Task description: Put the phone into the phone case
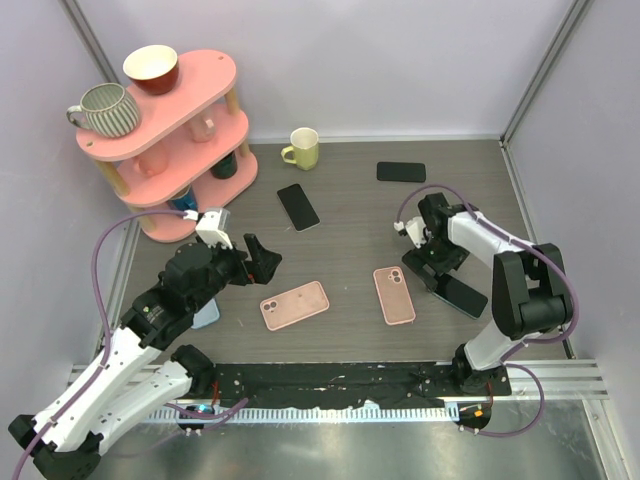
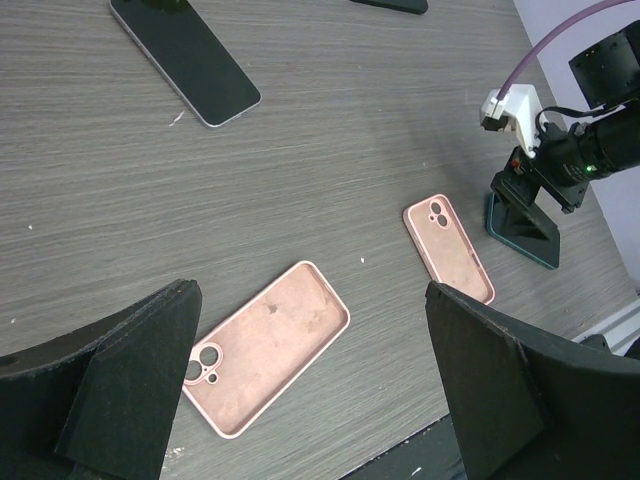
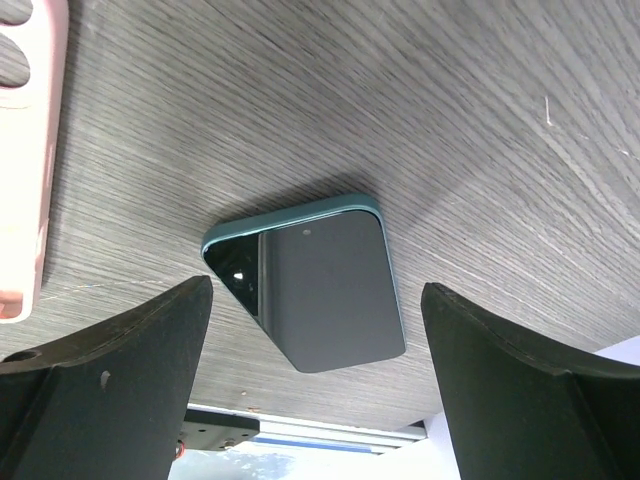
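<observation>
Two empty pink phone cases lie open side up: one [image 1: 294, 305] in the front middle, one [image 1: 394, 295] to its right. Both show in the left wrist view, the nearer case [image 2: 265, 348] and the farther case [image 2: 449, 248]. A dark phone with a teal edge [image 1: 460, 295] lies at the right, screen up. My right gripper [image 1: 437, 262] is open and hovers just over its far end, the phone [image 3: 320, 290] between the fingers, not gripped. My left gripper [image 1: 262, 258] is open and empty above the table, just behind the left case. In its wrist view [image 2: 310, 400] that case lies between the fingers.
Two more black phones lie farther back, one [image 1: 298, 207] in the middle and one [image 1: 401, 172] at the right. A yellow-green mug [image 1: 302, 148] stands at the back. A pink tiered shelf [image 1: 165, 140] with cups stands at the back left. A light blue flat item [image 1: 207, 315] lies under the left arm.
</observation>
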